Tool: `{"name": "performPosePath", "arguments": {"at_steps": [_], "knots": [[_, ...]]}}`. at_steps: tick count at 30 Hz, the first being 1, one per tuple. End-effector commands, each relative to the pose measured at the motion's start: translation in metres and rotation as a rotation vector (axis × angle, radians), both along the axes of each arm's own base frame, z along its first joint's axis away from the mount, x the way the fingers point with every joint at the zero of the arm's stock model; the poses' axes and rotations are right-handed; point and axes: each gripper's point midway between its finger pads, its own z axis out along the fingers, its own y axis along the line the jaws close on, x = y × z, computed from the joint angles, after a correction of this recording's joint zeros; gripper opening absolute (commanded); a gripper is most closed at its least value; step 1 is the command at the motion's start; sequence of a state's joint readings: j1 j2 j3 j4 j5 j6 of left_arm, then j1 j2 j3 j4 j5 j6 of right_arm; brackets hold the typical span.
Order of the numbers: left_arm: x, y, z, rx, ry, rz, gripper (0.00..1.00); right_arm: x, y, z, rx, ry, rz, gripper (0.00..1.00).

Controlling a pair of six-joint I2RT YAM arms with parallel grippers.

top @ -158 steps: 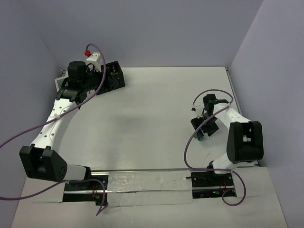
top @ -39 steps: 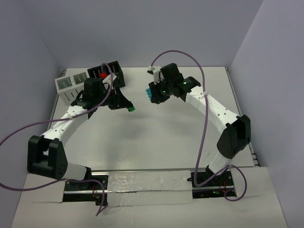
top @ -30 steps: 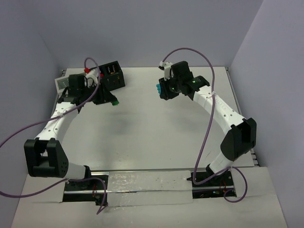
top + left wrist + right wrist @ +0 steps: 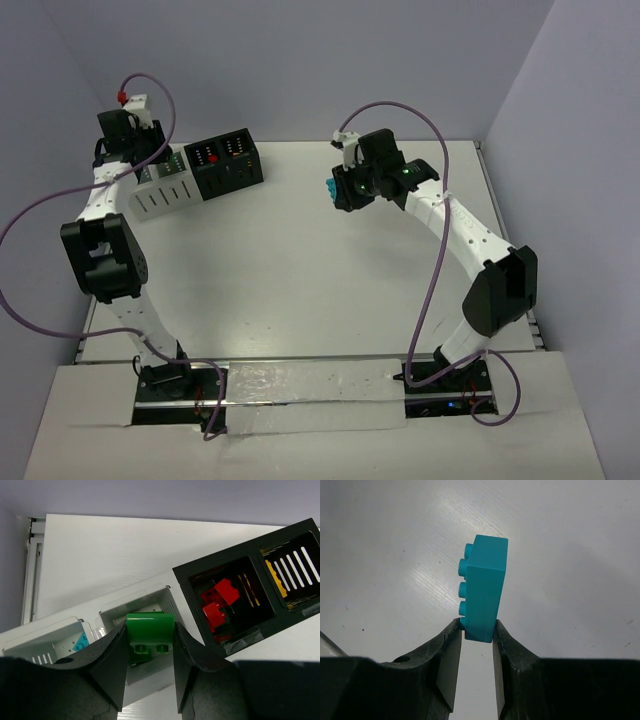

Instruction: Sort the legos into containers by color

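Sorting partly done: small red plastic bricks (image 4: pixel 220 597) down in black plastic box (image 4: pixel 220 559) at 10 o'clock, green plastic brick (image 4: pixel 149 629) pinched tight in left gripper (image 4: pixel 150 637) over white plastic box (image 4: pixel 140 601) beside it, teal plastic brick (image 4: pixel 485 590) squeezed in right gripper (image 4: pixel 477 632) near 12 o'clock, both not dropped yet.
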State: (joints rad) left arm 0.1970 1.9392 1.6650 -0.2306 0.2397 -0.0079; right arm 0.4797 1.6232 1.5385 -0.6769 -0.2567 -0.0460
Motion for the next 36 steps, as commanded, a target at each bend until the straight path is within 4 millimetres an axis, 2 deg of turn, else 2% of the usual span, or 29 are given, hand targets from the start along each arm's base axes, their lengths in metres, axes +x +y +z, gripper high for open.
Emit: {"name": "performPosePath", "arguments": {"at_steps": [1,8,12,13,18,21,22,24,25,26,28,29,30,33,34,35,36], "knots": [[0.016,0.008,0.014,0.060,-0.076,-0.009,0.04,0.006,0.007,0.016,0.026,-0.035,0.020,0.00],[0.021,0.013,0.001,0.067,-0.047,0.005,0.09,0.006,0.009,0.014,0.029,-0.028,0.031,0.00],[0.020,0.012,-0.004,0.059,-0.026,0.003,0.27,0.006,0.012,0.015,0.037,-0.029,0.044,0.00],[0.019,0.012,-0.004,0.057,-0.022,0.004,0.36,0.006,0.012,0.015,0.038,-0.028,0.047,0.00],[0.019,0.010,0.007,0.050,-0.031,-0.003,0.63,0.005,0.013,0.017,0.042,-0.033,0.052,0.00],[0.019,0.008,0.022,0.044,-0.052,-0.007,0.73,0.004,0.013,0.021,0.046,-0.042,0.057,0.00],[0.018,0.007,0.028,0.037,-0.059,-0.011,0.80,0.004,0.013,0.021,0.046,-0.045,0.058,0.00],[0.014,0.001,0.053,0.024,-0.093,-0.030,0.81,0.003,0.013,0.024,0.049,-0.052,0.061,0.00],[0.013,-0.001,0.056,0.017,-0.092,-0.037,0.81,0.003,0.013,0.026,0.051,-0.057,0.063,0.00],[0.008,-0.007,0.075,-0.023,-0.113,-0.036,0.81,0.001,0.013,0.026,0.052,-0.058,0.075,0.00],[-0.003,-0.020,0.097,-0.063,-0.141,-0.083,0.79,0.000,0.015,0.032,0.068,-0.083,0.089,0.00],[-0.018,-0.036,0.113,-0.100,-0.161,-0.147,0.78,-0.004,0.017,0.031,0.069,-0.087,0.104,0.00],[-0.038,-0.056,0.119,-0.181,-0.156,-0.208,0.78,-0.007,0.022,0.033,0.078,-0.099,0.134,0.00],[-0.091,-0.104,0.115,-0.329,-0.116,-0.346,0.77,-0.016,0.031,0.037,0.100,-0.121,0.192,0.00],[-0.107,-0.117,0.121,-0.355,-0.123,-0.378,0.77,-0.020,0.036,0.039,0.106,-0.131,0.220,0.00],[-0.120,-0.127,0.119,-0.400,-0.106,-0.393,0.77,-0.024,0.041,0.040,0.108,-0.139,0.247,0.00],[-0.130,-0.136,0.108,-0.452,-0.069,-0.401,0.77,-0.028,0.045,0.039,0.105,-0.145,0.268,0.00]]}}
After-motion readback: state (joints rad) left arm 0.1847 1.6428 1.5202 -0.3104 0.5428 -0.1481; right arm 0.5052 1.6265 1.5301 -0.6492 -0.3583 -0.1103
